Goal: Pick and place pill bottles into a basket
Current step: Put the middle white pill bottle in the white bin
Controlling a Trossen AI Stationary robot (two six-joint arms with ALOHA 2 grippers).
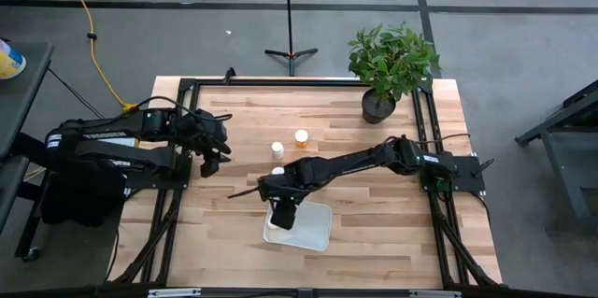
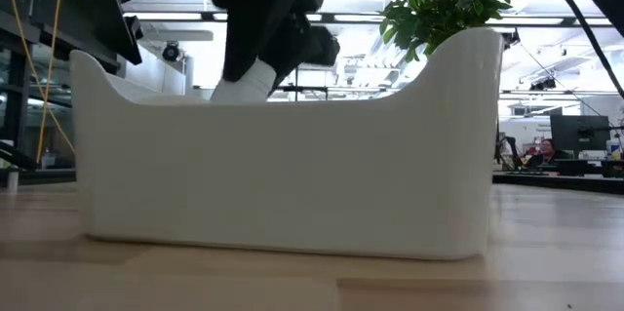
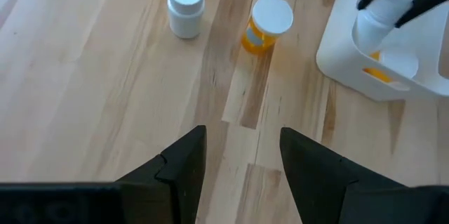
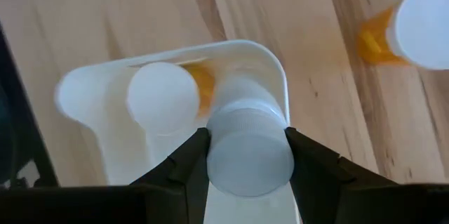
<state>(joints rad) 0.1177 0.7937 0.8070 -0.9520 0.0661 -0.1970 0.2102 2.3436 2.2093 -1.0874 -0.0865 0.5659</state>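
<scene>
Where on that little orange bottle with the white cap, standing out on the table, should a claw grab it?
Probably from above, by the cap. The orange pill bottle stands upright on the wooden table, its round white cap on top, so two fingers can close on opposite sides of the cap. The white bottle stands apart beside it, leaving room. The left gripper hangs open nearby; the right gripper already holds another bottle over the basket.

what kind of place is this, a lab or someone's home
Most likely a robotics lab in an open office: a wooden workbench with two mounted arms, a camera stand on grey floor, and desks with monitors behind.
</scene>
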